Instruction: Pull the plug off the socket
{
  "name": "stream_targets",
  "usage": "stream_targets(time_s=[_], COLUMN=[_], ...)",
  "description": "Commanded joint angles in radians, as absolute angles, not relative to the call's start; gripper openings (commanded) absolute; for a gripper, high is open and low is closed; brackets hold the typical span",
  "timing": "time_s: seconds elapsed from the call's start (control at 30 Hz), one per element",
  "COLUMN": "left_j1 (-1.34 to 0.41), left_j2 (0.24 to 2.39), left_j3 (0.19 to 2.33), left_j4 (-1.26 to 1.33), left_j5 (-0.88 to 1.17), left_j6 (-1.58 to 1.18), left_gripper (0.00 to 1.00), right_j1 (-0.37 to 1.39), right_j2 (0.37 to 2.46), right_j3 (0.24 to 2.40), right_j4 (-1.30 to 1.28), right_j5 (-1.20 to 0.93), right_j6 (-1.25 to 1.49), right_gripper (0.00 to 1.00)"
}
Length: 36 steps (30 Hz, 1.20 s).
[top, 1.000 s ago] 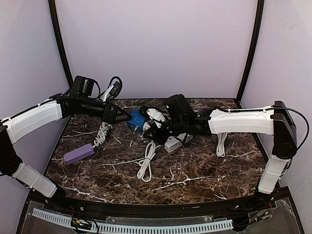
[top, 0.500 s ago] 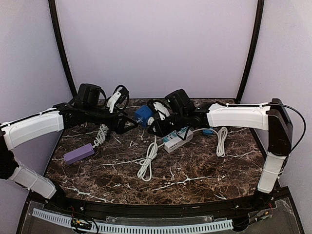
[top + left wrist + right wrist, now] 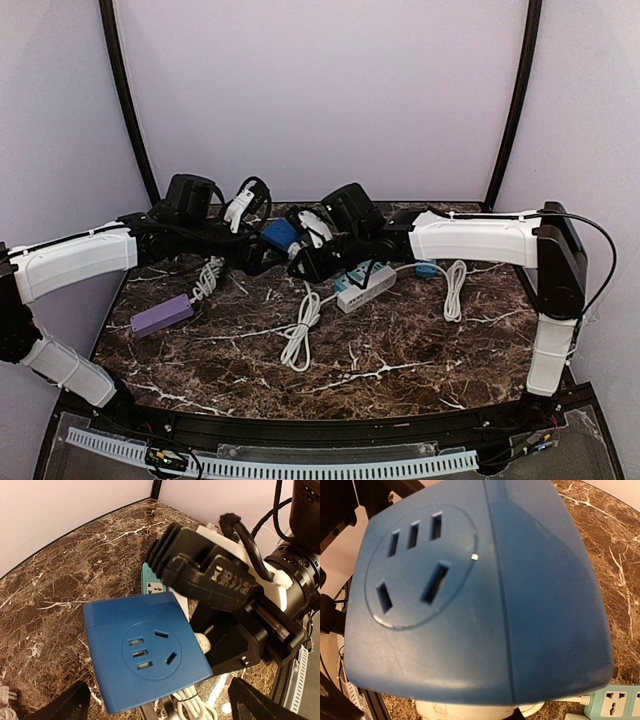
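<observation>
The socket (image 3: 280,236) is a bright blue cube, held up off the marble table at the back centre. A white plug (image 3: 202,643) sits in its side, and my right gripper (image 3: 305,258) is shut on that plug. In the right wrist view the socket (image 3: 480,595) fills the frame, with the white plug (image 3: 465,714) just below it and my own fingers hidden. My left gripper (image 3: 162,706) stands wide open, its fingertips (image 3: 70,707) on either side of the socket (image 3: 145,655), with a gap on each side. In the top view the left gripper (image 3: 256,254) is just left of the cube.
A purple power strip (image 3: 162,314) lies at the left and a white strip (image 3: 365,288) under the right arm. A teal strip (image 3: 430,270) lies behind it. White cable bundles lie at the centre (image 3: 298,335), right (image 3: 455,290) and left (image 3: 208,278).
The right arm has barely moved and still holds the socket and plug up. The left arm has barely moved, its open fingers still beside the cube.
</observation>
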<state>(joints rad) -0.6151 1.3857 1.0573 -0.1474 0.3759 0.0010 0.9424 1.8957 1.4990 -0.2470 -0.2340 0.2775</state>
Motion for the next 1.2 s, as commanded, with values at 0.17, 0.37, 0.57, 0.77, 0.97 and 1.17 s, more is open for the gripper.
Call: stream_targets(time_s=[0.17,0.37,0.57,0.77,0.97,1.17], left_j1=[-0.617,-0.617,-0.617,-0.617,-0.617,-0.616], left_j2=[1.381,1.391,1.401,1.400,1.401,1.404], left_j3=[1.040,1.047,1.051,1.051,1.054,1.060], left_j4=[-0.125,-0.132,-0.137,-0.146,-0.152,-0.163], left_j5=[0.354,0.343,0.327,0.297,0.286,0.284], left_j6=[-0.031,-0.034,-0.043,-0.043,-0.040,-0.036], left_gripper=[0.96,0.82,0.80,0.73,0.56,0.47], right_j1=[0.979,0.989,1.005,1.011,1.012,1.012], right_j2=[1.920,1.928,1.945,1.959,1.962,1.961], right_j3=[1.564,1.576,1.611,1.631,1.635,1.631], right_j4=[-0.239,-0.261,-0.287,-0.295,-0.305,-0.308], right_j5=[-0.236,-0.203,-0.163,-0.158,-0.137,-0.137], right_j6=[0.257,0.239,0.222,0.224,0.226,0.206], right_gripper=[0.00,0.00,0.00,0.00,0.00,0.00])
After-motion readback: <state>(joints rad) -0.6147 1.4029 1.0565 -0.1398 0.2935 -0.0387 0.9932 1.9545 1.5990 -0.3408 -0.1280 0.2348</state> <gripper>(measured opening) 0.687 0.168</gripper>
